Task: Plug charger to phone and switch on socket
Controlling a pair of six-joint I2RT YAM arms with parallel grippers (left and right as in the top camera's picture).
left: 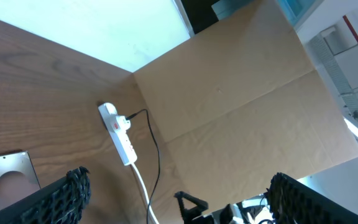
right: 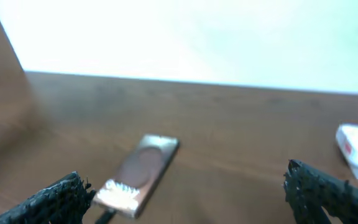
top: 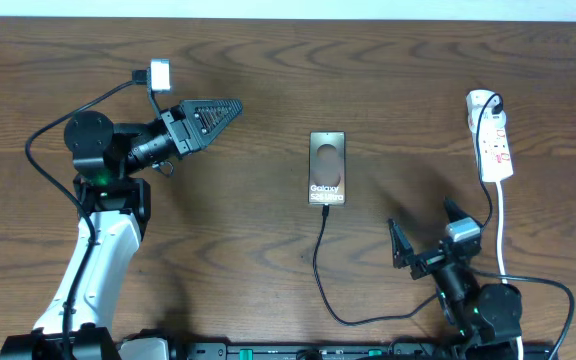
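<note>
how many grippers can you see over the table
2. The left gripper is at the upper left, pointing to the right and slightly up, and it is open. The right gripper is at the lower right of the phone, also open. None seem hidden.

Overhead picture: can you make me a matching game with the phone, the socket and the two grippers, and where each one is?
Things:
1. phone
2. socket
3. left gripper
4. right gripper

Places:
A. far right corner
B. middle of the table
C. near right side
D. left side, far half

Pairs: 1-B, 2-A, 3-D, 4-C
</note>
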